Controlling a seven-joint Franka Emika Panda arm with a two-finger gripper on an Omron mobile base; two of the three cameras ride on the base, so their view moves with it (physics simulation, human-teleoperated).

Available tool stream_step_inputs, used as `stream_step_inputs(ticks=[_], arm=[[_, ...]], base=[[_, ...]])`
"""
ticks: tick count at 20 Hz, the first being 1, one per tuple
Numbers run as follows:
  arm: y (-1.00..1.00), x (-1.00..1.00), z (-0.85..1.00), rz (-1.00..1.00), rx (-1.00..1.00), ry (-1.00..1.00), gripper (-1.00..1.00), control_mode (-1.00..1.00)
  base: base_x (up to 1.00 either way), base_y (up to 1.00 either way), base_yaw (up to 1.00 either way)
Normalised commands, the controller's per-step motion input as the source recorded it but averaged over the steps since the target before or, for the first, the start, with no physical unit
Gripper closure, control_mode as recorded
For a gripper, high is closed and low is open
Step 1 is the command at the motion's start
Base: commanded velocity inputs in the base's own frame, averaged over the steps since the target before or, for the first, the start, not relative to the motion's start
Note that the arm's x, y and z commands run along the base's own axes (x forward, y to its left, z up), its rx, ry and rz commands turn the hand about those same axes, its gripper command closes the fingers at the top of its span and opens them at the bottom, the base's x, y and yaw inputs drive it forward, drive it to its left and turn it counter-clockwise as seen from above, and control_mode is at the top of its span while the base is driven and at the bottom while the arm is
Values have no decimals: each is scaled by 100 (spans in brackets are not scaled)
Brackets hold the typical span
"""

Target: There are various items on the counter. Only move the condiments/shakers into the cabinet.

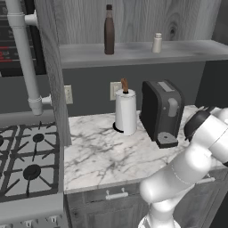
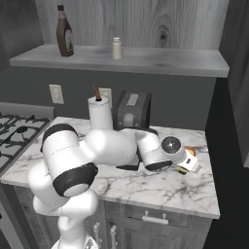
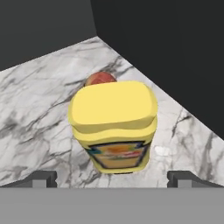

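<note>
A: Fingers first?
B: Two dark fingertips [image 3: 43, 178] sit spread wide, one either side of the yellow squeeze bottle [image 3: 113, 127], nothing between them touching it. Gripper [image 3: 113, 180] is just short of the bottle, not holding anything.

A: Where's that bottle?
B: Standing on the marble counter [image 1: 102, 151], far right end, near the dark side wall. Something small and red [image 3: 100, 78] pokes out behind it, can't tell what. In the right base view only a sliver of the bottle [image 2: 186, 169] shows past the wrist.

A: Arm pose?
B: Folded low. Rises from the base, elbow bent, forearm laid almost flat across the counter toward the right, hand low over the slab by the coffee machine [image 2: 131, 111].

A: Other shakers?
B: Brown bottle [image 1: 109, 31] and small pale shaker [image 1: 156, 43] both upright on the cabinet [image 1: 142, 18] shelf, well apart, brown one to the left.

A: Rest?
B: Paper-towel roll [image 1: 125, 111] upright left of the coffee machine, gas stove [image 1: 26, 160] at far left.
</note>
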Motion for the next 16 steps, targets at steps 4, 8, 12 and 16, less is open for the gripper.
stream_step_inputs(ticks=[4,8,12,16], arm=[[-14,0,-3,2,0,0,-100,-100],[-15,0,-3,2,0,0,-100,-100],[-9,3,-6,1,0,0,-100,-100],[-4,8,-7,0,0,0,-100,-100]], base=[[0,0,0],[0,0,0],[0,0,0],[0,0,0]])
